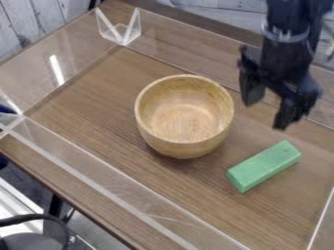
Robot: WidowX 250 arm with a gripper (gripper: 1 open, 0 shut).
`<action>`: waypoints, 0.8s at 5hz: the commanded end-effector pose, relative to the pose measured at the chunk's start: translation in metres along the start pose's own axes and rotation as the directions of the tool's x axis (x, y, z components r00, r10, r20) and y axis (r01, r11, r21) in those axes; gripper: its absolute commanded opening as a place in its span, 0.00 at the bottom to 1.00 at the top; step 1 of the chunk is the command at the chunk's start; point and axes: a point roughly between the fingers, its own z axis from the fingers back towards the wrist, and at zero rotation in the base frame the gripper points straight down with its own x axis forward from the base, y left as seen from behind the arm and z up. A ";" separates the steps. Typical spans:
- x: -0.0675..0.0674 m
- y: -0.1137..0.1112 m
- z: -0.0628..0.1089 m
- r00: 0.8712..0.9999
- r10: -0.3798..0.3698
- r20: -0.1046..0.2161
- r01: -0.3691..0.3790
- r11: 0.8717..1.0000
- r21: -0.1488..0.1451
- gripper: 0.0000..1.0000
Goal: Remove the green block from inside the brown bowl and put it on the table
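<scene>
Looking at how things lie, we judge the task to be all but finished. The green block (264, 166) rests flat on the table (137, 204), out beside the brown bowl (185, 115), and we see it apart from the rim, lying at a slant to it. The bowl sits upright, and we can see its bare wooden inside, with nothing lying in it. That covers both halves of what we are asked: the block is out of the bowl, and it is on the tabletop.

Our gripper (271, 108) hangs above and behind the block, clear of it, with its fingers spread wide and nothing pinched between them. The fingers point down toward the tabletop, one nearer the bowl, the other out toward the far side. Nothing touches the block except the wood beneath it, as far as we can tell from this view.

What is left, in our judgement, is small: we only need to take the arm well away without brushing the block or nudging the bowl's rim. We see no call for another grasp.
</scene>
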 end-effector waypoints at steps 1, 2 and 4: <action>0.008 0.019 0.043 0.994 0.057 0.088 -0.061 0.997 0.041 1.00; 0.010 0.023 0.032 0.995 0.064 0.076 -0.067 0.997 0.036 0.00; 0.024 0.011 0.012 0.998 0.026 0.058 -0.027 0.999 0.017 0.00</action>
